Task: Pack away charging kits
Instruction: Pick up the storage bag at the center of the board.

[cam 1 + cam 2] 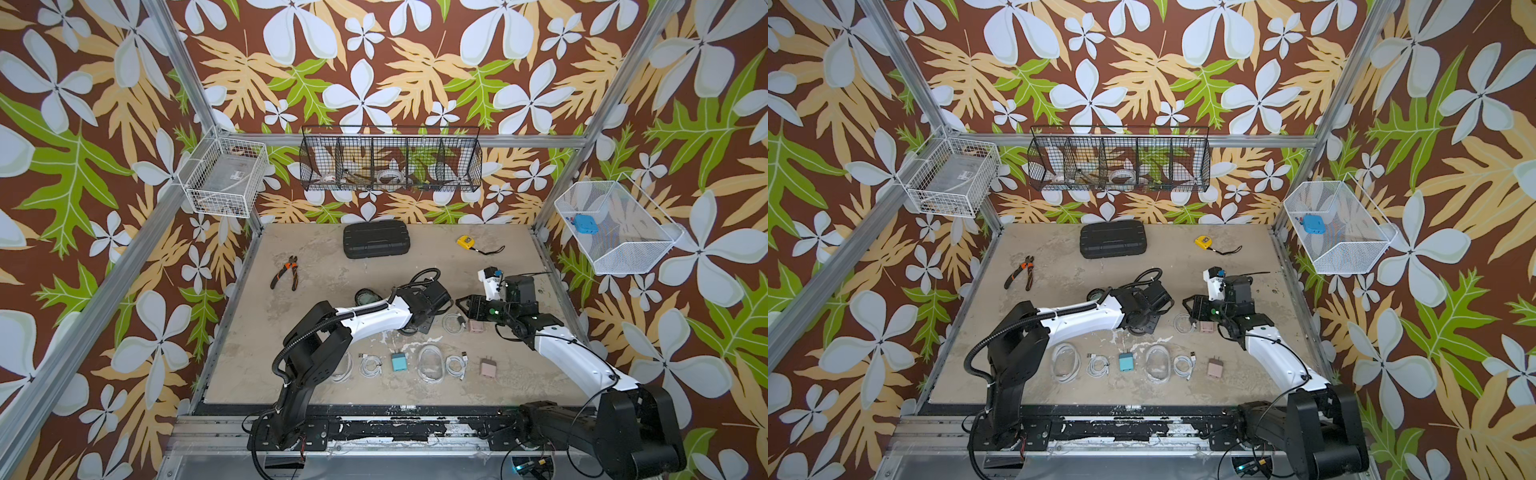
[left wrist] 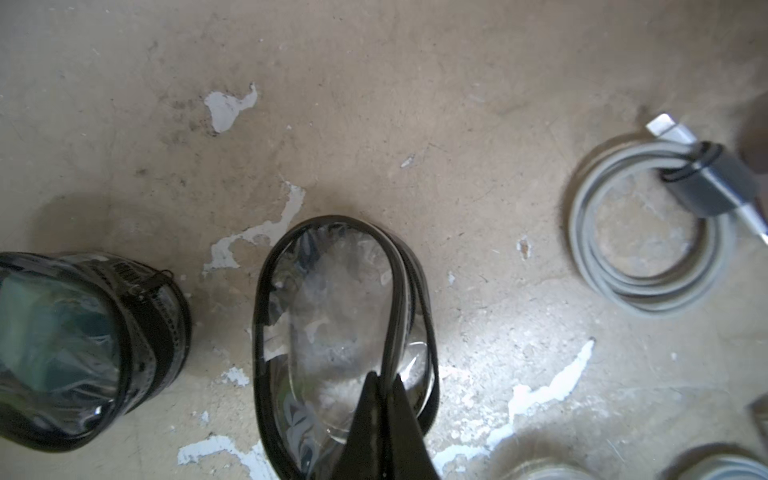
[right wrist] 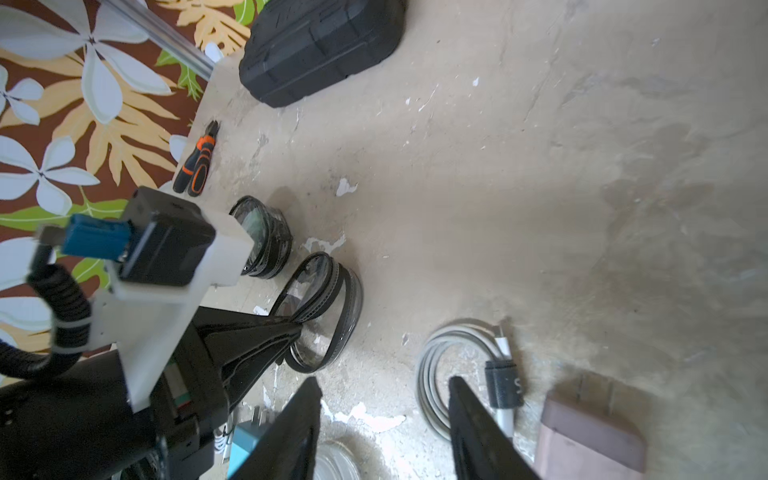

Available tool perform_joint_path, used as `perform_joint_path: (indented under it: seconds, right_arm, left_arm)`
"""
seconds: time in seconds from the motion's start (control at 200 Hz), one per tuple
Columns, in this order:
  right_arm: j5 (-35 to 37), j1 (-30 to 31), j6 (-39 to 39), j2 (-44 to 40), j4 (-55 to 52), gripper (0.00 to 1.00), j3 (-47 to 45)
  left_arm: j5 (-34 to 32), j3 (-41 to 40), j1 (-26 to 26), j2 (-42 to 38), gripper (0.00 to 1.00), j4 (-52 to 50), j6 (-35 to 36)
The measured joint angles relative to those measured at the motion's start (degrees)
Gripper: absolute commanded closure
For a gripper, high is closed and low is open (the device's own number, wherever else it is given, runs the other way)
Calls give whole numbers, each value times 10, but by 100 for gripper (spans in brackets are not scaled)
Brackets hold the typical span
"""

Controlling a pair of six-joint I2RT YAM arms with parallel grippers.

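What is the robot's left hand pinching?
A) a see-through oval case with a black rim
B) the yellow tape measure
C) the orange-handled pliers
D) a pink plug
A: the left wrist view shows the left hand pinched shut on the black rim of the see-through oval case.

Pliers [image 1: 286, 272] lie left of the ribbed case [image 1: 376, 239], tape measure [image 1: 465, 242] right, oval case [image 2: 332, 316] before it.

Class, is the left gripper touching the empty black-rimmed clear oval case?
Touching. The left wrist view shows the left gripper shut on the rim of the black-rimmed clear oval case.
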Motion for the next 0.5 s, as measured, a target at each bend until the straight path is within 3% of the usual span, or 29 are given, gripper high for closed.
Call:
perform_joint_path:
  seconds: [0.295,0.5]
  right_arm:
    - [93,21,-47,87,-64,52,62]
    - [156,54,-65,139,-104,48,103]
  left_arm:
    - [76,-137,28,-77,100,141,-51]
    - [113,-179,47,-100,100,208,-70]
